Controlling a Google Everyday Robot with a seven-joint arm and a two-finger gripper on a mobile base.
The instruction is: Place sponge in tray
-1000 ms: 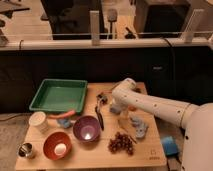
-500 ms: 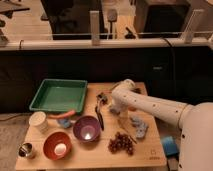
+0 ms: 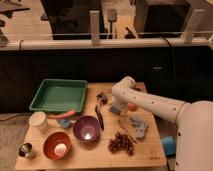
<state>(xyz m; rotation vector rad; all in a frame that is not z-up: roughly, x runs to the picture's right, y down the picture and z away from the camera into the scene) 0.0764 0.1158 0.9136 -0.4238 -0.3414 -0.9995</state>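
**Asker:** What does the scene show, biggest things first?

**Describer:** A wooden desk (image 3: pixel 90 160) carries everything. A white robot arm (image 3: pixel 160 107) reaches in from the right and bends down near the middle of the desk. A green tray (image 3: pixel 59 81) sits at the back left, well apart from the arm's tip. A purple bowl (image 3: pixel 77 131) stands toward the front, between tray and arm.

**Asker:** Where are the gripper and the sponge?

**Describer:** The gripper (image 3: pixel 115 105) hangs low over the desk's centre. Right at its tip is a small pale blue block, which I take to be the sponge (image 3: pixel 117 110). I cannot tell whether the gripper is released or already grasping it. I also cannot tell whether the block rests on the wood or is lifted.

**Asker:** How should this step be done well?

**Describer:** It looks like the pick-up stage, with the tray still to be reached. A soft sponge squashes, so a centred, firm hold matters. A black utensil (image 3: pixel 99 119) lies just to the left and an orange item (image 3: pixel 131 106) just to the right. A straight lift would avoid dragging either. The route then runs left and back, high enough to clear the tray's wall. The release should be low, inside the tray.
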